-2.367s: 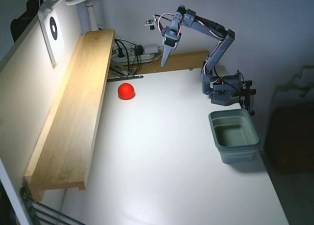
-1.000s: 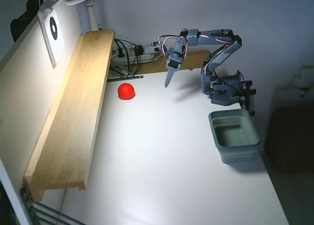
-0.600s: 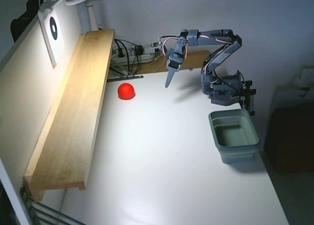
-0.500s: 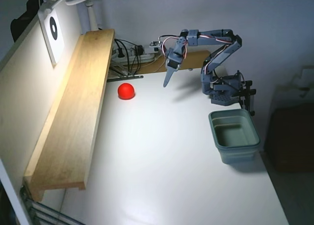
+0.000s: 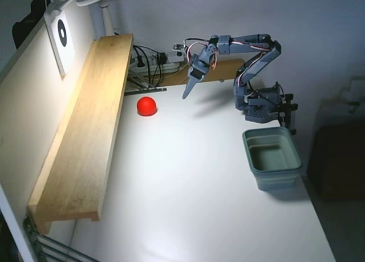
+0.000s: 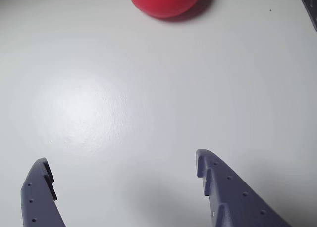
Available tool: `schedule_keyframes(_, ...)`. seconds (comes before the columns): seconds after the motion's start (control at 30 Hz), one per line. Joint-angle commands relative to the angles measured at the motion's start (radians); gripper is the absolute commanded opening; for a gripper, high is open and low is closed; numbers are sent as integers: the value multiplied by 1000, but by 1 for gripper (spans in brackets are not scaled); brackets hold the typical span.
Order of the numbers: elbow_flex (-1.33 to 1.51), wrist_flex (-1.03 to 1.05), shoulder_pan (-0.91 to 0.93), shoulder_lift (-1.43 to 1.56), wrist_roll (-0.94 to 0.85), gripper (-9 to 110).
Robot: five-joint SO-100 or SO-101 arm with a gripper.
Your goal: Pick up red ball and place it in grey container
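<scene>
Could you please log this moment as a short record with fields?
ball: red ball on the white table, near the wooden shelf; untouched
tub: grey tub at the table's right edge in the fixed view, empty
pincer: pincer open, holding nothing, above the table short of the ball
task stage: reaching, ball not yet gripped

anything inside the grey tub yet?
No. The grey tub shows a bare floor in the fixed view; its near wall hides part of the floor. The red ball sits on the table.
</scene>
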Motion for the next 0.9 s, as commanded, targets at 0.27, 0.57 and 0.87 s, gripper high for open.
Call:
schedule_keyframes(0.27,172,-185,12,36,2,38)
schedule_keyframes(0.57,285,-334,12,0,2,38)
schedule_keyframes(0.87,285,-460,12,0,2,38)
